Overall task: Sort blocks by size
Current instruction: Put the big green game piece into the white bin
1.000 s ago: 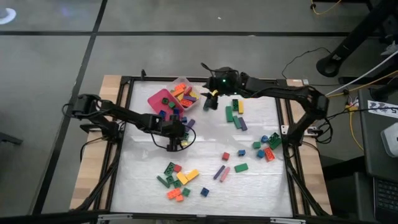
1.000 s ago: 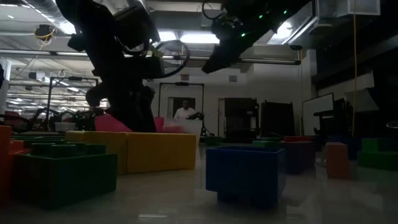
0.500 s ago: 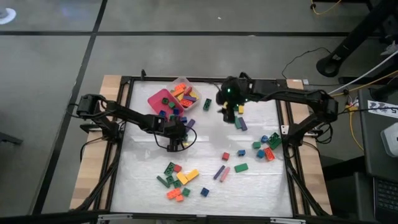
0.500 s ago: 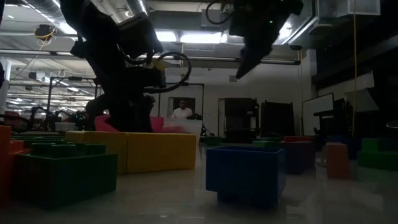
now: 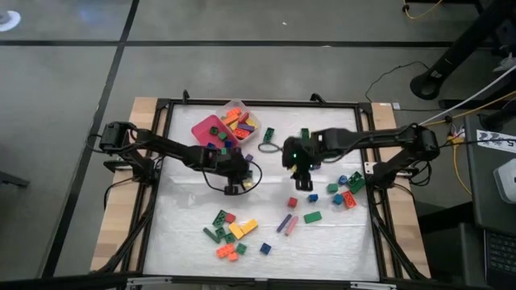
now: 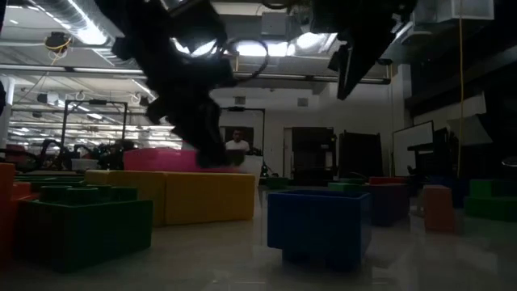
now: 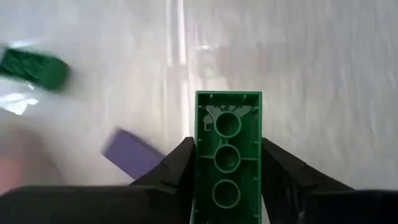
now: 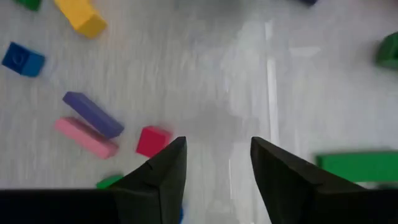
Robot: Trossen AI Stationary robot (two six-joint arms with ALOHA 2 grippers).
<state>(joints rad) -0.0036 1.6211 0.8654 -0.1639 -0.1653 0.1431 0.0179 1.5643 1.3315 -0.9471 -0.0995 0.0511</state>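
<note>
Bare table [image 5: 193, 229] left of scattered blocks [image 5: 230, 229]

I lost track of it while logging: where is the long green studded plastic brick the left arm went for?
The long green brick is clamped between the left gripper fingers, mid-table beside the pink square tray.

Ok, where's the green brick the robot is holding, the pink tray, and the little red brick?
Long green studded plastic brick [image 7: 227, 155], left wrist view, its hollow underside.
Pink square tray [image 5: 205, 130], high view, bare floor.
Small red square brick [image 8: 152, 140], right wrist view, top face.
</note>
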